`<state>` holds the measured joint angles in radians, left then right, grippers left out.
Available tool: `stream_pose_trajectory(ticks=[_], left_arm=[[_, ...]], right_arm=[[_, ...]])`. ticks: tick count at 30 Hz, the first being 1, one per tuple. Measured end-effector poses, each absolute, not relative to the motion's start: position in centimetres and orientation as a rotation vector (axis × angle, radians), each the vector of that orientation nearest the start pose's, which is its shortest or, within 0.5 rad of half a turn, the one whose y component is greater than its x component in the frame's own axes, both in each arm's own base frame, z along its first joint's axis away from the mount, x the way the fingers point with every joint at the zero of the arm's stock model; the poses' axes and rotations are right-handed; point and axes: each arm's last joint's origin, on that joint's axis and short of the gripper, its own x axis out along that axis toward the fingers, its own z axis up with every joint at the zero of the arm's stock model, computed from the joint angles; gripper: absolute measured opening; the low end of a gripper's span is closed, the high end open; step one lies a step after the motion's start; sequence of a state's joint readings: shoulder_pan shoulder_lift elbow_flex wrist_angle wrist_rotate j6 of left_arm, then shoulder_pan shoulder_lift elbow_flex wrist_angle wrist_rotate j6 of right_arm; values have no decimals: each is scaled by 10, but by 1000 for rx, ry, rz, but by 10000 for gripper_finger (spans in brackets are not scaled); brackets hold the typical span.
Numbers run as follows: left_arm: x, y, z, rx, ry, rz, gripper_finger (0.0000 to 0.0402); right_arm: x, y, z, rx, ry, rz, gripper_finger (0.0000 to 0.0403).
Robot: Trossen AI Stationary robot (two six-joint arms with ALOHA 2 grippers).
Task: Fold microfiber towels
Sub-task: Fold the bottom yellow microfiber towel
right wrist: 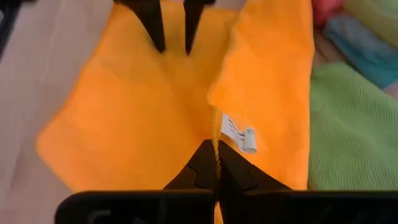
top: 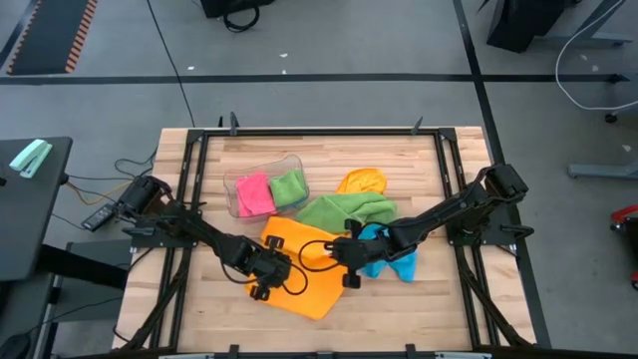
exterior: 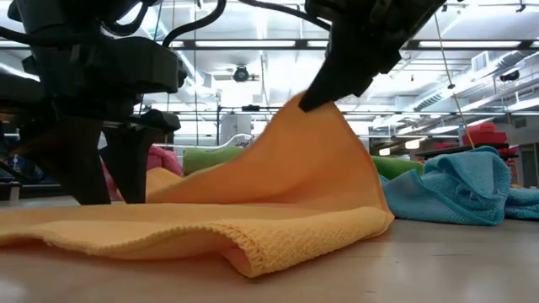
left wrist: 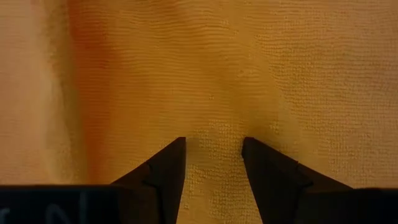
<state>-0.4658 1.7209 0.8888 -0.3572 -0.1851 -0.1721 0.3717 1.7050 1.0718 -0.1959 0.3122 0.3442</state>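
An orange microfiber towel point(top: 304, 267) lies spread near the middle of the table, and one side of it is raised into a peak point(exterior: 324, 160). My right gripper point(right wrist: 216, 146) is shut on that raised side. My left gripper point(left wrist: 213, 146) stands open on the flat part of the same towel, near its left edge. To the right lie a green towel point(top: 344, 209), a sky blue towel point(top: 391, 257) and a second orange one point(top: 361, 181), all loose on the table. My left gripper stands with both open fingertips point(left wrist: 174, 155) on the flat orange cloth point(left wrist: 214, 93), coming steeply from above. The cloth under them lies on the table. My right gripper pinches the towel's hemmed edge point(right wrist: 216, 127) beside the white tag point(right wrist: 239, 134) between its two fingers, slanting down from the right. That edge is lifted clear and the cloth slopes down from it to the table point(exterior: 253, 227).
A clear plastic tub point(top: 261, 165) at the back left holds a folded pink towel point(top: 253, 193) and a folded green one point(top: 289, 186). Bare wood lies along the table's near edge point(top: 399, 319) and its far right.
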Motion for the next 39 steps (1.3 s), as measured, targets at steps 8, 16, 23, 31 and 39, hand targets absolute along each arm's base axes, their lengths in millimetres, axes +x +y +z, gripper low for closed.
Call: stream_pose_trajectory(ticks=[8,16,23,31,39], left_arm=[[266,-131,143,247,1171,-150,172],[269,-131,162,254,1172,-92,172],[271,-125,169,359,1110,131,172],[284,-131,173,311,963,131,172],[295,-134,159,339,909,200,172]], right_arm=[[333,123,200,89,744,-79,7],[333,122,202,78,736,-74,7],[334,118,203,52,723,-106,8],[335,117,204,54,705,-150,8],[335,116,204,68,684,-191,8]])
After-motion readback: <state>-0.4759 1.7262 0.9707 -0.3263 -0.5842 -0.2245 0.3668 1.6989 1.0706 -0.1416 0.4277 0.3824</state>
